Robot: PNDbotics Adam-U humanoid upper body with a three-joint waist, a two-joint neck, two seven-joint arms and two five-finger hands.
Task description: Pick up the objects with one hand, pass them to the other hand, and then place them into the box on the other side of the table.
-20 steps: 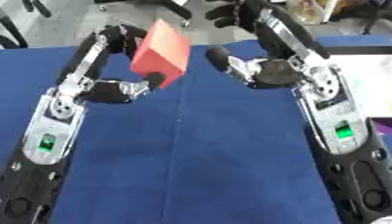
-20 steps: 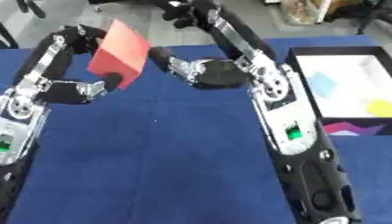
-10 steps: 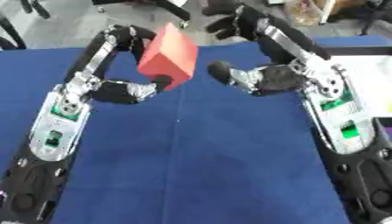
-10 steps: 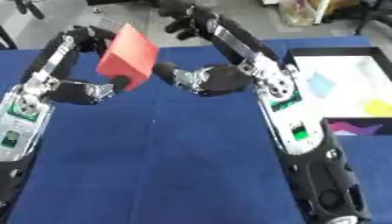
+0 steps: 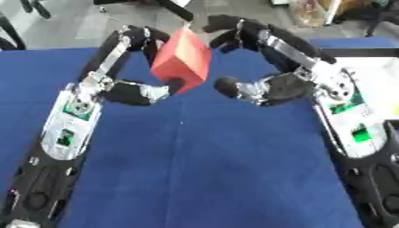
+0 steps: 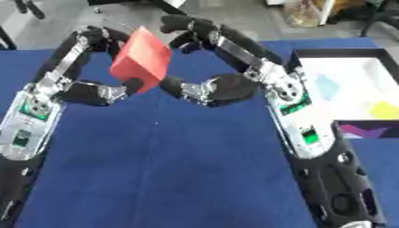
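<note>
The red block [image 5: 181, 61], pinched in the left robot hand [image 5: 140, 91], may drop onto the bench [image 5: 195, 178] if released before the spread, empty right robot hand [image 5: 265, 87] closes.

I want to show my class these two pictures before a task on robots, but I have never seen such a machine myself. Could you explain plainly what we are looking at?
Both pictures come from a stereo camera in a humanoid robot's head, looking down at its own two black and silver arms over a blue table. They show the same moment, once from each eye. The left hand holds a red block up above the table, pinched between its fingers and thumb. The right hand is open close beside the block, seemingly ready to take it. At the table's right edge stands a white box with a dark rim; inside lie a pale blue piece and a yellow piece.
</note>
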